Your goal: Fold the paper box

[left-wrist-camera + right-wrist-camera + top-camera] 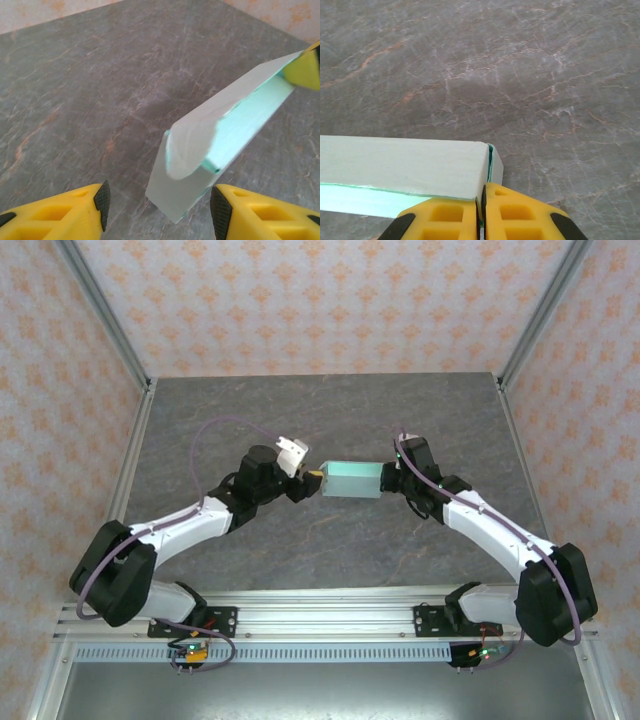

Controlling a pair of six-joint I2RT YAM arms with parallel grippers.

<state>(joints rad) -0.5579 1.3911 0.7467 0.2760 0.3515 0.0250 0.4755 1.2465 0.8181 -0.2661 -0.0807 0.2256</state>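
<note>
Grey marbled tabletop (300,410) is seen beneath both grippers, and a drop onto it is the risk judged here. The paper box (352,480) is carried by one thin end alone, so it could be twisted loose or creased if it is shoved hard from the free end. The box is held out from the right gripper (388,478), apparently clear of the surface. Its long axis is laid roughly level from those fingertips straight across to the left gripper (313,480). The right gripper's jaws are clamped on the box's end. The left gripper is spread wide with nothing touched, and the box's other end is placed just ahead, between its fingers. That end is pointed at it, and a rounded flap (192,150) is seen untucked there. If met off-centre, the flap could be crumpled rather than tucked.
</note>
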